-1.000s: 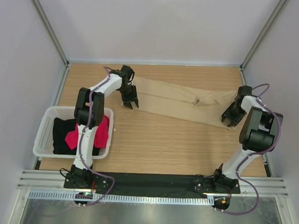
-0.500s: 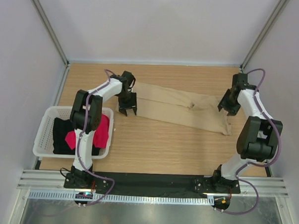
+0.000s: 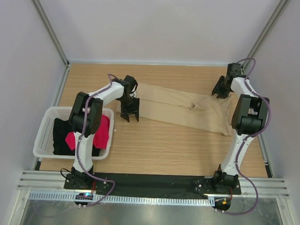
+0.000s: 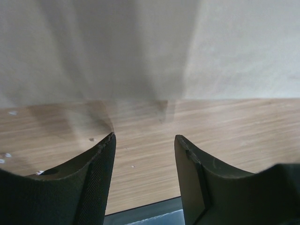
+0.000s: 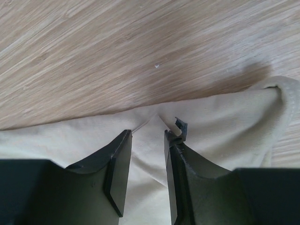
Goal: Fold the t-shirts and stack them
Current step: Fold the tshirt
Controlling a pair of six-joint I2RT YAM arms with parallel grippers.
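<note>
Left claw (image 4: 143,139): jaws wide, nothing between them, bare table (image 4: 140,117) showing in the gap. Tips sit low, just short of the tan shirt's (image 3: 180,106) edge, at the end nearest the basket (image 3: 39,137).

Right claw (image 5: 147,133): jaws narrow, a slim gap. Tan cloth lies under the tips, and a small peak of its edge rises just ahead of them. Cannot tell whether any cloth is pinched. This claw is at the shirt end farthest from the basket, at the back corner.

Tan shirt: a long band, flat on the table, right of the basket and slanting away from it.

In the basket: black shirt (image 3: 62,133) and red-pink shirt (image 3: 103,133), the red-pink one on the side toward the tan shirt, partly behind the left arm.
</note>
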